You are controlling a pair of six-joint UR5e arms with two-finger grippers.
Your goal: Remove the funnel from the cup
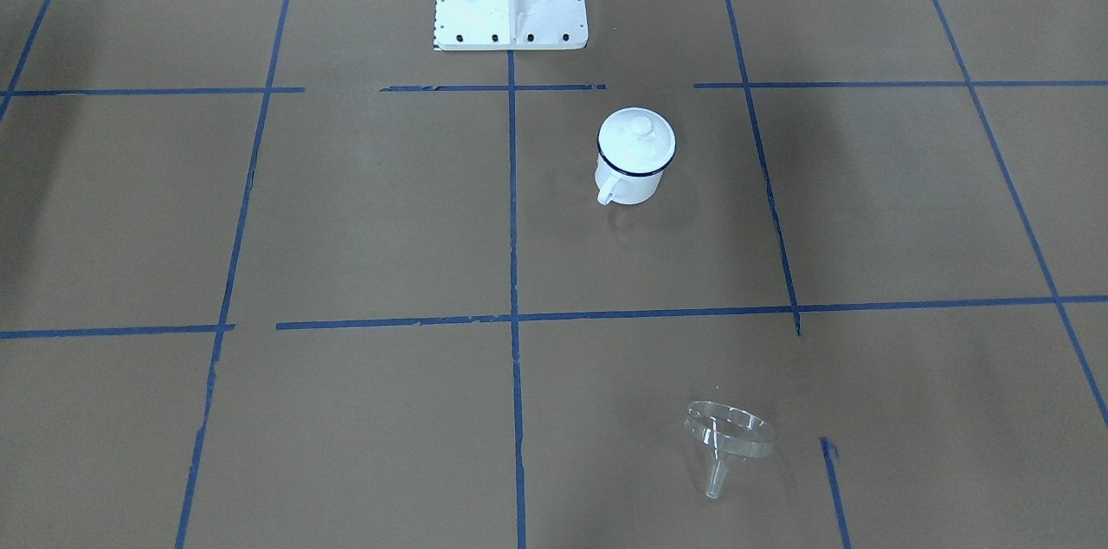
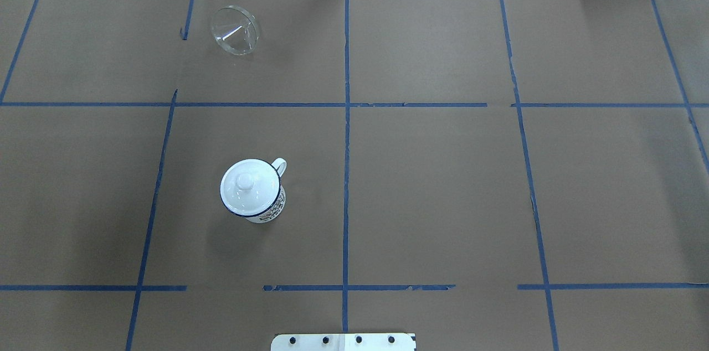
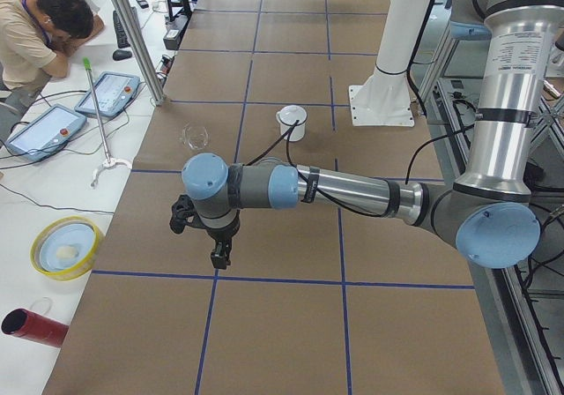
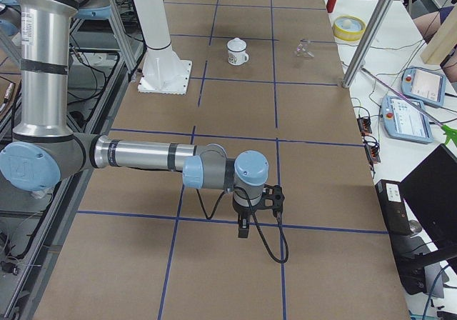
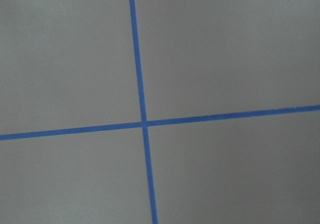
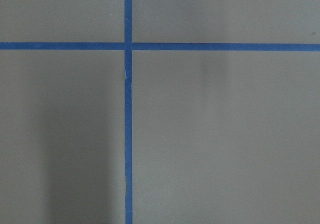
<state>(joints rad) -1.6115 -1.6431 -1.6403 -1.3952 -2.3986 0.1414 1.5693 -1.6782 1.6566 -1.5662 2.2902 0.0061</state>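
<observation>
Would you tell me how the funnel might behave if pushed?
The funnel rests tilted on its round rim and spout, so it would probably roll in an arc. Its clear plastic looks light and stiff, perhaps slippery.

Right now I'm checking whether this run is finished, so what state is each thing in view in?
funnel: out of the cup, lying on its side on the table, apart from it.
cup: upright, covered.
lid: seated on the cup, knob up.
left gripper: above the table, away from both; jaws cannot be judged.
right gripper: likewise.
</observation>
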